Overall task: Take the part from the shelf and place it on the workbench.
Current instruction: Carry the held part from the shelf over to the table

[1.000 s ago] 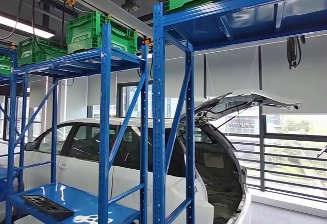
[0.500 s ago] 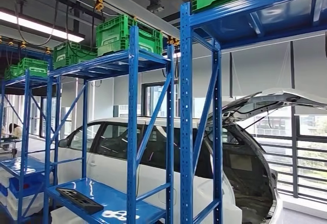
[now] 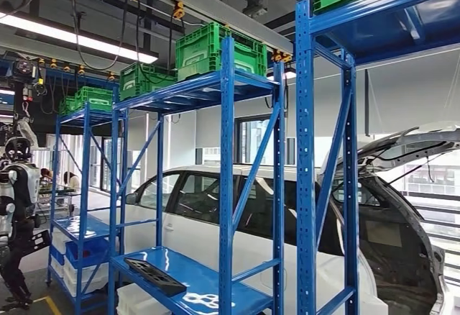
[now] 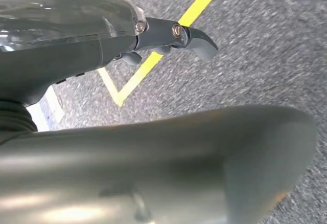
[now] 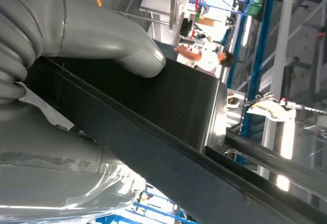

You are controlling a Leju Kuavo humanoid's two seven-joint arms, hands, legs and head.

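In the right wrist view my right hand [image 5: 88,35] holds a long black part [image 5: 162,132]; the thick grey thumb lies over its top face and the palm sits under it. My left hand [image 4: 115,45] hangs over the grey floor, its dark fingers [image 4: 185,32] stretched out and holding nothing. In the head view another flat black part [image 3: 154,275] lies on the low blue shelf [image 3: 217,286] of the middle rack.
Blue steel racks [image 3: 226,171] stand in a row, with green crates [image 3: 220,45] on top. A white car [image 3: 325,236] with its tailgate raised is behind them. Another humanoid robot [image 3: 16,214] stands at the far left. Yellow lines [image 4: 154,60] mark the floor.
The whole head view has shifted: the camera has turned to the left, so the racks and car now sit further right, and the other robot has come into sight.
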